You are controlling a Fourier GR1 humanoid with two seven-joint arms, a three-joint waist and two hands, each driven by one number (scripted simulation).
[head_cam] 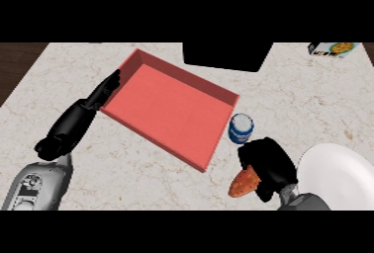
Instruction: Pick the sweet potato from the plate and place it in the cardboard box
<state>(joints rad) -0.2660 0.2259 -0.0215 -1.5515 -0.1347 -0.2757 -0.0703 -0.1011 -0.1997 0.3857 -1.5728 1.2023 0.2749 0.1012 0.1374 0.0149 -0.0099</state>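
Observation:
The orange sweet potato (243, 183) hangs in my right hand (267, 163), whose fingers are curled round its upper end; it is just left of the white plate (340, 175) at the lower right. The red open box (171, 105) lies tilted in the middle of the counter, up and left of that hand. My left hand (76, 118) stretches with straight fingers along the box's left wall, its fingertips touching the outer rim near the far corner.
A blue and white can (241, 128) stands between the box's right wall and my right hand. A black block (226, 54) sits at the back edge, and a small printed packet (332, 49) lies at the far right corner.

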